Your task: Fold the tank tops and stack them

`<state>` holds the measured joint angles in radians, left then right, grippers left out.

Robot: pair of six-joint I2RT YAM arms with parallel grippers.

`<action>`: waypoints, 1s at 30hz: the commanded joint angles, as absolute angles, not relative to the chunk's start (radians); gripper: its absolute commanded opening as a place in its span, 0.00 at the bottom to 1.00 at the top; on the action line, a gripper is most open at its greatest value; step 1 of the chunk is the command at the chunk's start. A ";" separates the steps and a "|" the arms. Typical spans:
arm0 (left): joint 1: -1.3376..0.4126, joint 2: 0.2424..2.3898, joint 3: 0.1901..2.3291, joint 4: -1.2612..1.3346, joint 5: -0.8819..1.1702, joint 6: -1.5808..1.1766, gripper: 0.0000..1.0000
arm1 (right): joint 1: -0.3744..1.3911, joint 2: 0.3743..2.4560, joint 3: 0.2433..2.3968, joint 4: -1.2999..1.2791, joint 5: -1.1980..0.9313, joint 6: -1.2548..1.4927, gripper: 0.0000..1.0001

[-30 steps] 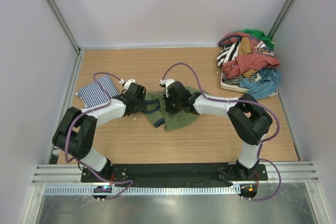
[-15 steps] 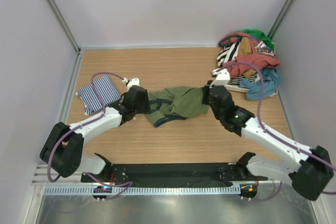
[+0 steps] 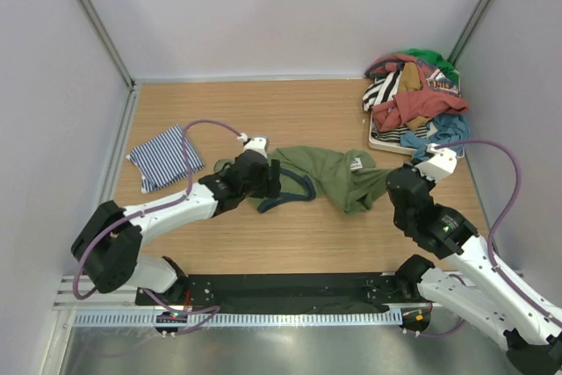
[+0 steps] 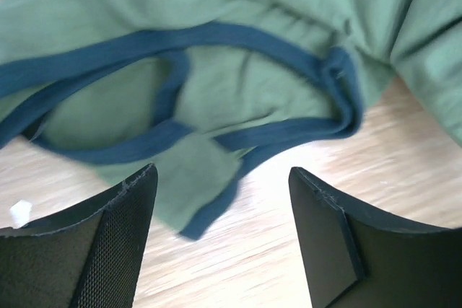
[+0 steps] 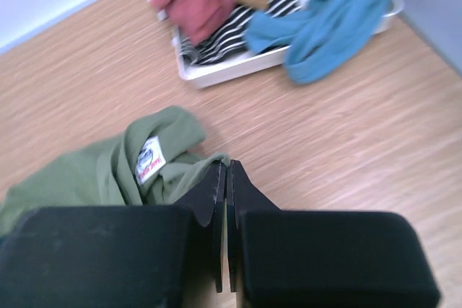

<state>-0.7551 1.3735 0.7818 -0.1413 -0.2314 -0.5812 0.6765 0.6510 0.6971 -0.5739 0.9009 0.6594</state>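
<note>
The olive green tank top [image 3: 329, 173] with navy trim lies spread across the middle of the table. My left gripper [image 3: 274, 183] is open above its navy-trimmed strap end [image 4: 253, 37], holding nothing [image 4: 222, 178]. My right gripper [image 3: 391, 189] is shut on the right edge of the olive top [image 5: 94, 171], its tips [image 5: 226, 169] pinching a fold beside a white label [image 5: 148, 160]. The striped navy-and-white tank top [image 3: 165, 157] lies folded at the far left, away from both grippers.
A white tray [image 3: 386, 144] at the back right holds a pile of mixed clothes [image 3: 413, 98]; it also shows in the right wrist view [image 5: 231, 70]. Grey walls enclose the table on three sides.
My right gripper has pulled the olive top's edge to the right and upward, stretching it out. My left gripper has moved right along the top.
</note>
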 commanded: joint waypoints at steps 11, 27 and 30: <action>-0.902 1.749 1.232 -0.284 -0.152 -0.555 0.73 | 0.617 0.750 0.804 -0.776 1.117 0.911 0.01; -0.956 1.986 1.451 -0.370 -0.232 -0.592 0.55 | 0.558 0.752 0.822 -0.716 1.075 0.838 0.01; -0.950 2.017 1.486 -0.391 -0.242 -0.583 0.44 | 0.549 0.753 0.815 -0.703 1.058 0.828 0.01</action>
